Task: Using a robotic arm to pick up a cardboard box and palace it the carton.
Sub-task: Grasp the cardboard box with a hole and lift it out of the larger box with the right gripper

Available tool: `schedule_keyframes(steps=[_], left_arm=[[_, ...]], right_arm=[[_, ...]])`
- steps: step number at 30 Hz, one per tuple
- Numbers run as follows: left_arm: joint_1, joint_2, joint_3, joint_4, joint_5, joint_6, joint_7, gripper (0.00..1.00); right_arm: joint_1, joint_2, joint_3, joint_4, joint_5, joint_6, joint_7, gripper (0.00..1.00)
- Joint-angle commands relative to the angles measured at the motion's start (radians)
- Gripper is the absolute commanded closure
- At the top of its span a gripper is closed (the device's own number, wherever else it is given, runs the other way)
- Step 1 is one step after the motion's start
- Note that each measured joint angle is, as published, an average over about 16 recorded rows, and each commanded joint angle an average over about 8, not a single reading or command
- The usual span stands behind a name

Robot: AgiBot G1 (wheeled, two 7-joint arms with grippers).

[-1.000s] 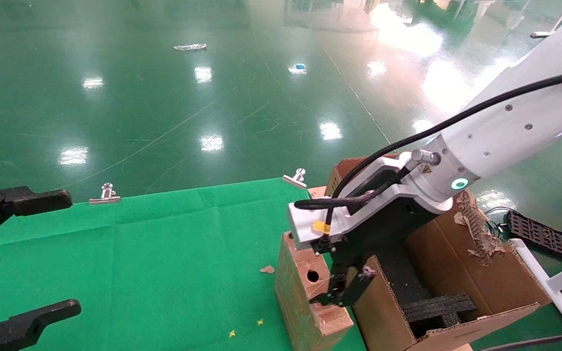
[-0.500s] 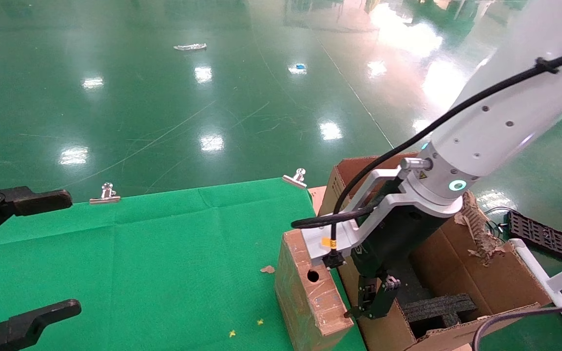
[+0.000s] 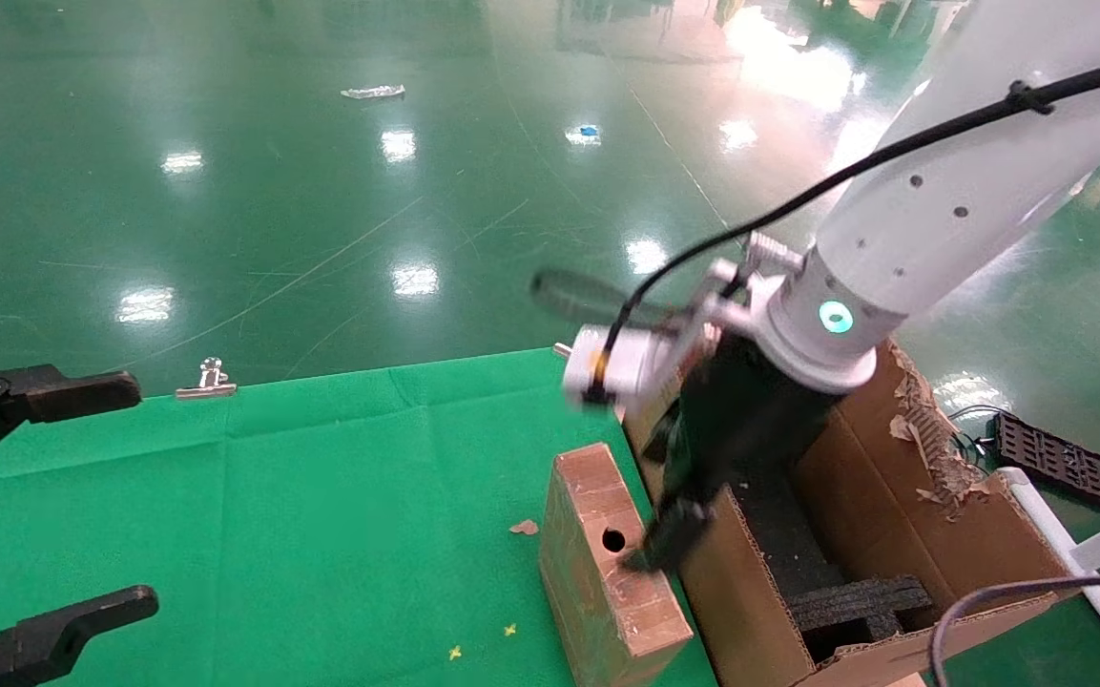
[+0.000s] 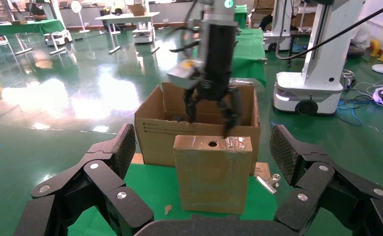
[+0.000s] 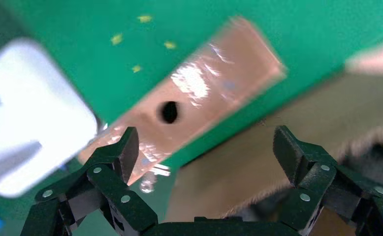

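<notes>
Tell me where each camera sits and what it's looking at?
Head view: up on the robot's head, looking down at the green table, cardboard box and carton; both arms show.
Left wrist view: behind the open left gripper, facing the box.
Right wrist view: behind the open right gripper, above the box.
All three share the box.

the slim brown cardboard box (image 3: 602, 563) stands upright on its edge, round hole in its taped top face, just beside the carton (image 3: 902, 534), a large open corrugated carton with ragged flaps and black foam inside.
</notes>
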Motion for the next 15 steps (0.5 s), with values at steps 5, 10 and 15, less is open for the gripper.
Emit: schedule_keyframes(steps=[5,10,15], left_arm=[[0.0,0.0,0.0,0.0,0.0,0.0,0.0,0.0],[0.0,0.0,0.001,0.0,-0.001,0.0,0.0,0.0],[0.0,0.0,0.001,0.0,-0.001,0.0,0.001,0.0]], right_arm=[[-0.013,0.002,-0.021,-0.031,0.037,0.029,0.316,0.0],[-0.049,0.011,-0.026,-0.07,0.074,0.05,0.384,0.0],[-0.075,0.003,-0.038,-0.084,0.065,0.075,0.423,0.0]])
